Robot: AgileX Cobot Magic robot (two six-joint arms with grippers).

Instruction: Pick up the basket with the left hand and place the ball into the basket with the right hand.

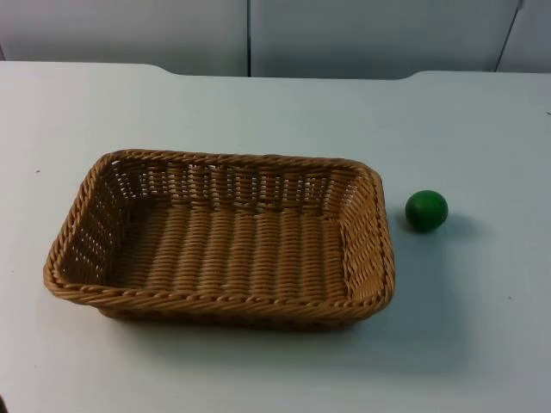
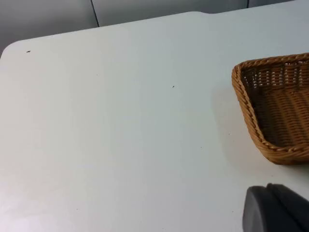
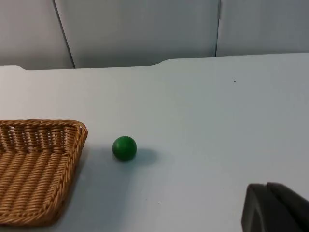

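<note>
From the top view, a wicker basket (image 1: 219, 237) is sitting upright on the white table (image 1: 258, 112), and a green ball (image 1: 426, 210) is resting on the table just beside the basket's right short wall, apart from it. The basket is holding nothing inside. The grey wall (image 1: 344, 34) is running behind the table's far edge.

From the left wrist view, the two black fingertips (image 2: 275, 210) of the left gripper, pressed together, are hanging above bare table. The basket's left end (image 2: 270, 108) is lying ahead of those fingertips, near but well short of touching them. The fingertips are touching nothing and holding nothing. The left gripper is shut, with no gap between its fingertips.

From the right wrist view, the two black fingertips (image 3: 275, 208) of the right gripper, pressed together, are hanging over the table. The ball (image 3: 124, 148) is lying ahead of them and off toward the basket's side, well apart from the fingertips, with the basket's right end (image 3: 41, 169) just beyond the ball. These fingertips too are touching nothing and carrying nothing, and the right gripper is shut.
</note>
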